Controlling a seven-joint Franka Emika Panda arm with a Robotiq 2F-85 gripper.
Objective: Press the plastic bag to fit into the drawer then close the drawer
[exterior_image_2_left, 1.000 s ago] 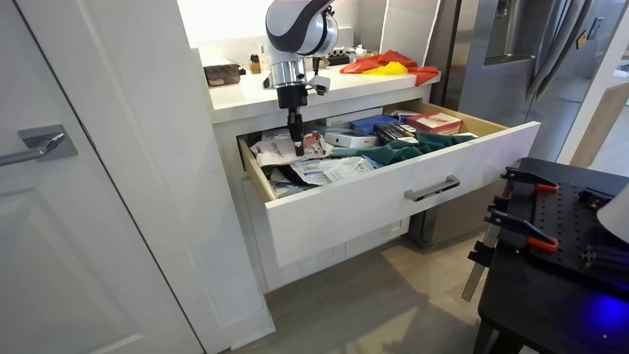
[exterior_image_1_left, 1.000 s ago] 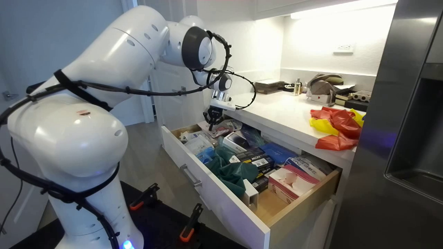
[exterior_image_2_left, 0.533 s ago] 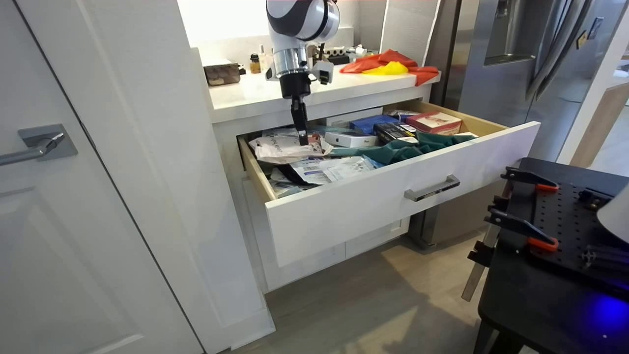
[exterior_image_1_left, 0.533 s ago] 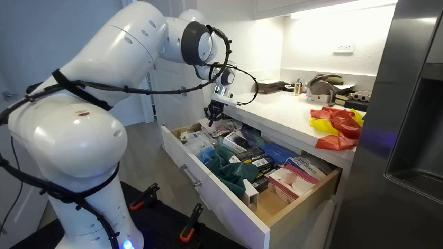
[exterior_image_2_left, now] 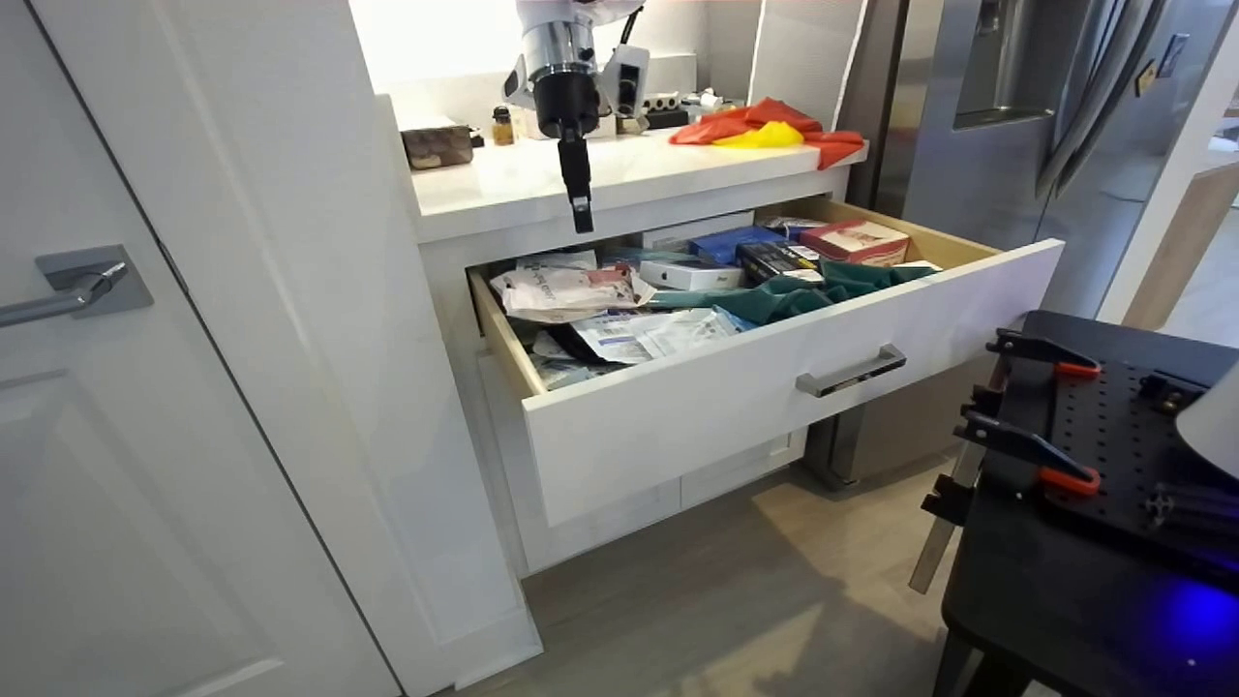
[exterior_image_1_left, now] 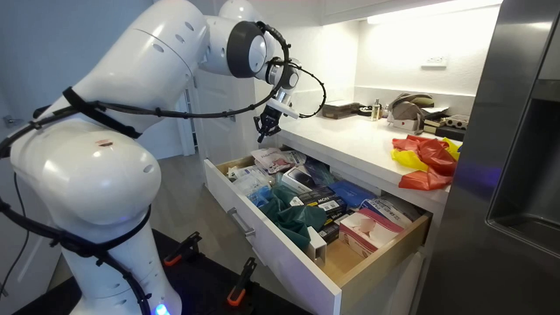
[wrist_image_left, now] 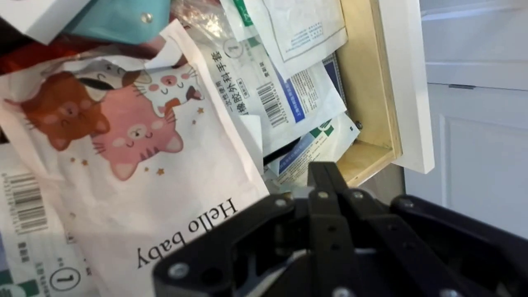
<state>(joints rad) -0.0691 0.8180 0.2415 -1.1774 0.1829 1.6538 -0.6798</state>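
At one end of the pulled-out drawer (exterior_image_2_left: 668, 436), on top of white packets (wrist_image_left: 270, 107), lies the pale "Hello baby" plastic bag (wrist_image_left: 138, 196); I take it for the one meant, though the task does not say and crumpled green plastic (exterior_image_1_left: 291, 218) lies farther along. The gripper (exterior_image_2_left: 583, 225) hangs above the bag, clear of it in both exterior views, its fingers (wrist_image_left: 328, 218) pressed together on nothing. That makes a blunt tip, right for the pressing that seems to be in hand. Come straight down over the bag's middle and lean in slowly, so that any trapped air can seep out and the film is not pierced; then lift and repeat wherever it stands highest, above all towards the worktop (exterior_image_1_left: 345, 140), whose underside could snag it on closing. Raise the gripper well clear before pushing the drawer front, square on, near the handle (exterior_image_2_left: 856, 376), so it does not skew. The bag lies printed side up, its long axis, as far as it shows, running steeply from upper left to lower right in the wrist view, where the lettering is upside down and the print's top points down and to the right. In an exterior view the lettered end lies towards the side wall (exterior_image_2_left: 506, 339), the cartoon cats (wrist_image_left: 138, 128) towards a slim white box (exterior_image_2_left: 690, 276): the axis roughly follows the drawer's width.
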